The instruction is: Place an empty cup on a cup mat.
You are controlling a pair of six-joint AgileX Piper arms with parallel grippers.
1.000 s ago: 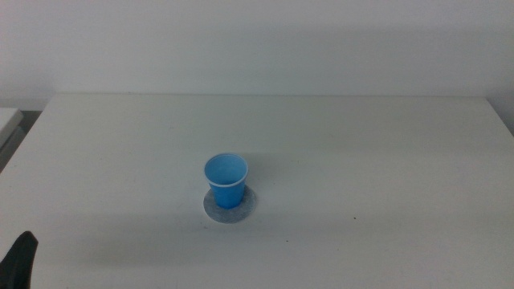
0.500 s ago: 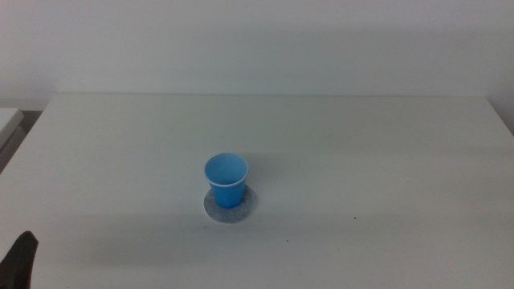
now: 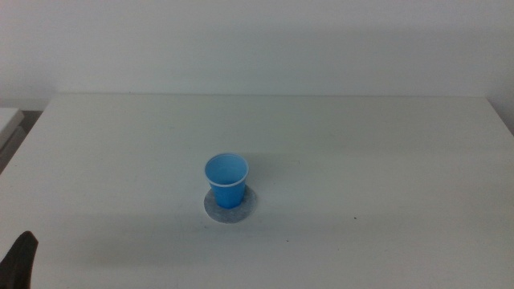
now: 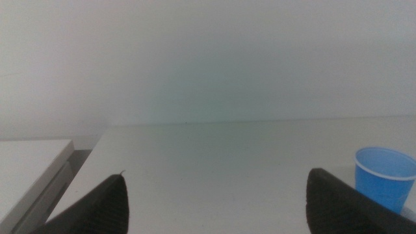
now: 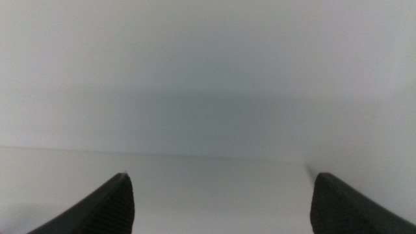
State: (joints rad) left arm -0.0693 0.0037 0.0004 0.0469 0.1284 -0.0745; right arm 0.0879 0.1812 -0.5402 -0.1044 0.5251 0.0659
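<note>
The bright blue cup (image 3: 226, 179) stands upright on the round speckled grey cup mat (image 3: 230, 204) near the middle of the white table. The cup also shows in the left wrist view (image 4: 385, 177), beyond one jaw. My left gripper (image 4: 218, 205) is open and empty, back at the table's near left corner; a dark tip of it shows in the middle view (image 3: 20, 258). My right gripper (image 5: 221, 205) is open and empty, out of the middle view, facing bare table and wall.
The white table (image 3: 361, 152) stretches around the cup. A white ledge (image 3: 8, 120) lies off the table's far left edge; it also shows in the left wrist view (image 4: 29, 162). A pale wall stands behind.
The left gripper's tip has slipped slightly lower at the bottom left corner. The cup and mat have not moved.
</note>
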